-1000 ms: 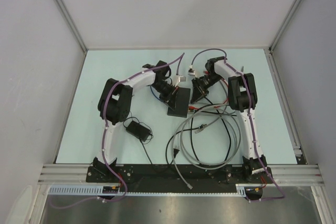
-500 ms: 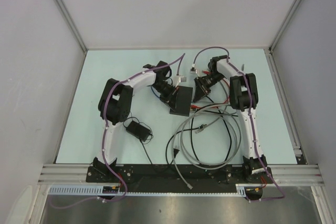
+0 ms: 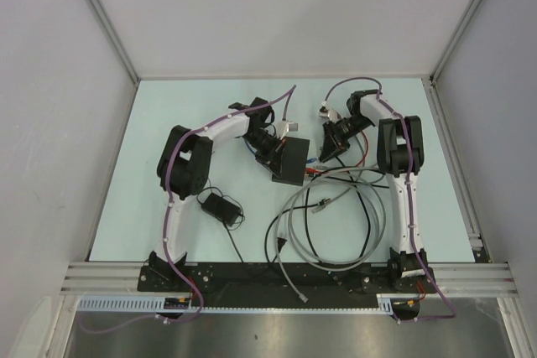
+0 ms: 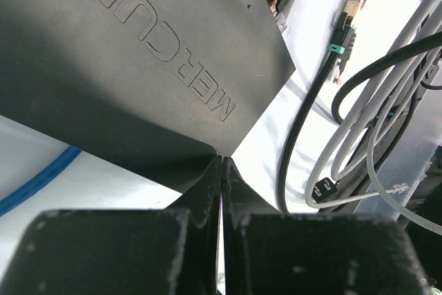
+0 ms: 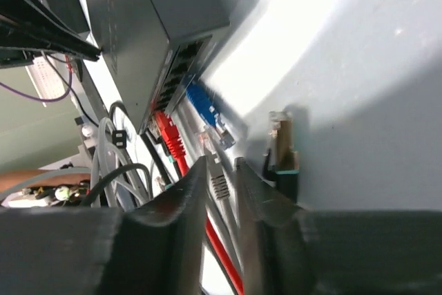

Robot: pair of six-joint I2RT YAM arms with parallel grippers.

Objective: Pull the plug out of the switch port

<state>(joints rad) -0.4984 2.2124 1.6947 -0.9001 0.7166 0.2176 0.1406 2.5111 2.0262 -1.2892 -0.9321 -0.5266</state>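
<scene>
The switch (image 3: 291, 162) is a flat black box at the table's middle; in the left wrist view (image 4: 138, 67) its top fills the upper left of the frame. My left gripper (image 3: 274, 152) is shut and empty, its tips (image 4: 222, 159) against the switch's near corner. My right gripper (image 3: 330, 147) is part open and empty, a little off the switch's port side (image 5: 181, 67); a grey plug with a clear tip lies beyond its tips. A red plug (image 5: 166, 132) sits in a port. A blue plug (image 5: 204, 103) is at the ports; I cannot tell if it is seated.
A loose black plug with a teal band (image 5: 282, 153) lies right of my right fingers. Coiled grey and black cables (image 3: 336, 224) lie in front of the switch. A small black power adapter (image 3: 216, 204) with a thin cord lies at the left. A blue cable (image 4: 41, 177) runs under the switch.
My right gripper has moved right and away from the switch with nothing in it. The switch has shifted slightly right. My left gripper stays at the switch.
</scene>
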